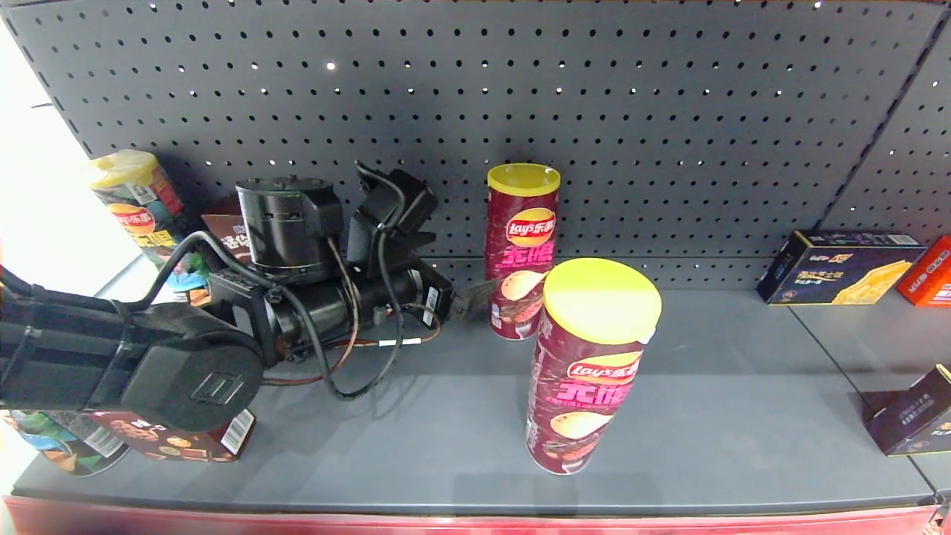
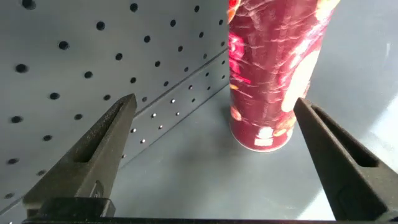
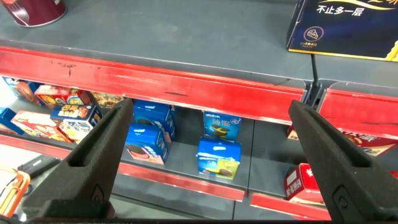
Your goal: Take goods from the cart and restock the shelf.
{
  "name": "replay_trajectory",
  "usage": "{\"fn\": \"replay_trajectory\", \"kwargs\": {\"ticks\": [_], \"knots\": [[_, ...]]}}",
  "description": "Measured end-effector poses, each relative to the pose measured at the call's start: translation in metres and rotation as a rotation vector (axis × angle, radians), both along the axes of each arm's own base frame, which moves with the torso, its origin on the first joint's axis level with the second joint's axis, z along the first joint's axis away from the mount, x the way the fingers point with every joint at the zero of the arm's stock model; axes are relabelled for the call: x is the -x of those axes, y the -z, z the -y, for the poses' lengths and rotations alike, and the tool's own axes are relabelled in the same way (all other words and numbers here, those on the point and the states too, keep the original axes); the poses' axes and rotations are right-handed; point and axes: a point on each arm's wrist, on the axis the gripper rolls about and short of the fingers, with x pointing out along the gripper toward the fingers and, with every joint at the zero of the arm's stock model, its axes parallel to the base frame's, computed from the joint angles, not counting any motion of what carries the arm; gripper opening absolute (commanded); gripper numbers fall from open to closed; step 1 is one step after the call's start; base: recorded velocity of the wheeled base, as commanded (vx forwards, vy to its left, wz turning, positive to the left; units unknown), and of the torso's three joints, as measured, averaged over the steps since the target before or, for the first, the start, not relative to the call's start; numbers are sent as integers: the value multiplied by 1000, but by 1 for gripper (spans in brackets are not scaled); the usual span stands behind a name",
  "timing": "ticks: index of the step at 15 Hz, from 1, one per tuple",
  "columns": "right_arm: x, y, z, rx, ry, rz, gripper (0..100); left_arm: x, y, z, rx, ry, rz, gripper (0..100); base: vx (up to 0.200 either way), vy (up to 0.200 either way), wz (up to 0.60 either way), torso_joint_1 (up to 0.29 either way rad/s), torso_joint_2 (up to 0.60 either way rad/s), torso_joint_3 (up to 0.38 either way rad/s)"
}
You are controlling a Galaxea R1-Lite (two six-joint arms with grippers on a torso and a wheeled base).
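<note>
Left gripper [image 2: 214, 101] released, jaws spread just beside rear can [image 1: 522, 253] at shelf [image 1: 728, 401] back edge; right gripper [image 3: 208, 106] released, facing front edge

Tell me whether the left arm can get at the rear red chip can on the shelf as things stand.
Probably yes. The left gripper is open, its fingers aimed at the rear can with only bare shelf between; the front can stands clear, nearer the edge.

Shelf [image 1: 416, 446]: matt grey painted metal, with a perforated back panel [image 1: 594, 111]. Chip can [image 1: 583, 386] near the front edge: glossy printed wrap, smooth yellow plastic lid [image 1: 602, 301]. Left pincer [image 2: 214, 102]: matt black fingers [image 2: 99, 149].
</note>
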Motion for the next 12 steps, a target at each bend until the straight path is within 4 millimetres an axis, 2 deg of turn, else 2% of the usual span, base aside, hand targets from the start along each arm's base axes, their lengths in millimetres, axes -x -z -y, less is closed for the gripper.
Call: {"fn": "replay_trajectory", "kwargs": {"ticks": [3,4,7,12], "knots": [[0,0,0,0,0,0,100,5,-4,-4,-23,-19,-24,100,0,0,0,0,0,0],[0,0,0,0,0,0,100,5,-4,-7,-60,-74,-28,100,0,0,0,0,0,0],[0,0,0,1,0,0,100,1,-4,-8,-134,-156,-16,100,0,0,0,0,0,0],[0,0,0,0,-1,0,100,-17,-6,3,-133,-183,4,100,0,0,0,0,0,0]]}}
